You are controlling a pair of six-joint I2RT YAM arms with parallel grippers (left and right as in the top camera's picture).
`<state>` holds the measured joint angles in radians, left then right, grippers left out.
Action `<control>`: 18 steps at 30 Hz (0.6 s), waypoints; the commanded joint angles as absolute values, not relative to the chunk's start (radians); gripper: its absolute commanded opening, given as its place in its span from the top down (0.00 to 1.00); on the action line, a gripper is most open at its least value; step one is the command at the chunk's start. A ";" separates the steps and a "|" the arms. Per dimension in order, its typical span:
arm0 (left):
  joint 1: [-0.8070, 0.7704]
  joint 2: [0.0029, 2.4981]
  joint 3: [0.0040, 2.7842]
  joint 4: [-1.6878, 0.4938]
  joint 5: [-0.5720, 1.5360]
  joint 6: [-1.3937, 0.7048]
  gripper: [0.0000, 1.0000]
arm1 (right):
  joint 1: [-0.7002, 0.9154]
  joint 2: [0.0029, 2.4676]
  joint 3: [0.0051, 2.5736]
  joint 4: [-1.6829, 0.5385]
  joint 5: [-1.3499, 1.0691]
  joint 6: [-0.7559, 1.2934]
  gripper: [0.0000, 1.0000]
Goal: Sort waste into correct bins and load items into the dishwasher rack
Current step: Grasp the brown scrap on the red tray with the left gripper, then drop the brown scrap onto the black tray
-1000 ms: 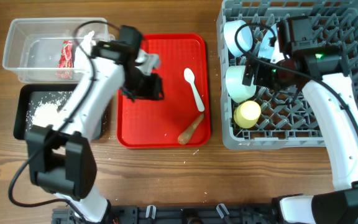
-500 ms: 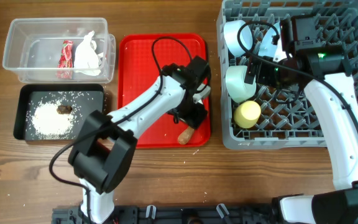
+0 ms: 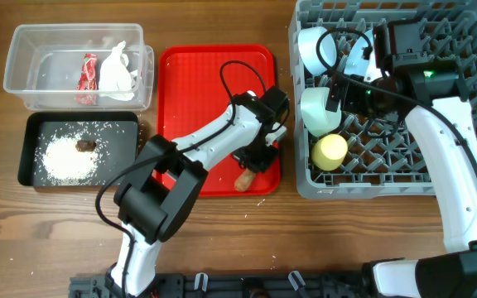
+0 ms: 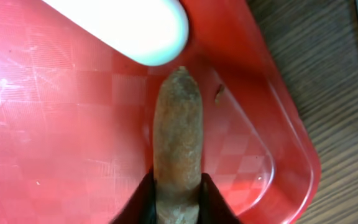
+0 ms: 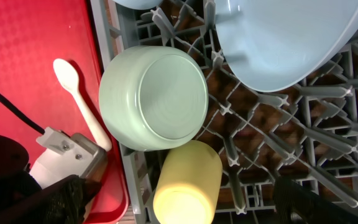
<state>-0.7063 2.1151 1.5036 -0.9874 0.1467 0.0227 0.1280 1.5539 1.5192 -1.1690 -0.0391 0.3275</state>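
My left gripper (image 4: 178,200) is shut on the middle of the brown carrot-like stick (image 4: 178,137), which lies on the red tray's near right corner (image 3: 243,180). The white spoon (image 4: 129,25) lies just beyond the stick's tip. My right gripper (image 5: 185,208) hangs open over the grey dishwasher rack (image 3: 454,178), above the yellow cup (image 5: 188,183). A pale bowl (image 5: 160,99) and the light blue plate (image 5: 278,43) stand in the rack. The clear tub (image 3: 23,74) holds the snack wrapper (image 3: 87,76) and tissue (image 3: 118,66). The black tray (image 3: 31,124) holds rice (image 3: 65,157) and a brown lump (image 3: 87,145).
The red serving tray (image 3: 189,83) sits between the bins and the rack, its right rim close to the rack's wall. A second bowl (image 3: 320,50) stands at the rack's far left. My left arm stretches across the red tray.
My left arm swung from the clear tub across the red tray to the stick, and its jaws closed on it. The tissue now lies in the tub. The right arm has not moved.
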 commanded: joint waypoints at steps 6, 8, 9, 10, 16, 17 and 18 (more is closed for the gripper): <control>-0.661 2.112 1.608 -1.140 0.035 0.022 0.96 | 0.125 1.561 1.537 -1.153 -0.015 0.315 0.00; -0.617 2.094 1.697 -1.210 0.031 0.018 0.96 | 0.125 1.561 1.537 -1.152 -0.015 0.314 0.00; -0.585 2.079 1.751 -1.242 0.032 0.017 0.96 | 0.125 1.561 1.537 -1.151 -0.015 0.314 0.01; -0.556 2.064 1.788 -1.264 0.032 0.014 0.96 | 0.125 1.561 1.537 -1.151 -0.015 0.314 0.00; -0.254 1.934 1.879 -1.287 -0.021 -0.213 0.96 | 0.125 1.561 1.537 -1.143 -0.015 0.315 0.00; -0.178 1.925 1.879 -1.288 -0.039 -0.288 0.96 | 0.125 1.561 1.537 -1.141 -0.015 0.315 0.00; -0.111 1.924 1.879 -1.289 -0.039 -0.340 0.96 | 0.125 1.561 1.537 -1.140 -0.015 0.315 0.00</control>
<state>-0.2874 1.9728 1.8618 -1.2839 0.0185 -0.1272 0.1280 1.5539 1.5192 -1.1458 -0.0319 0.3279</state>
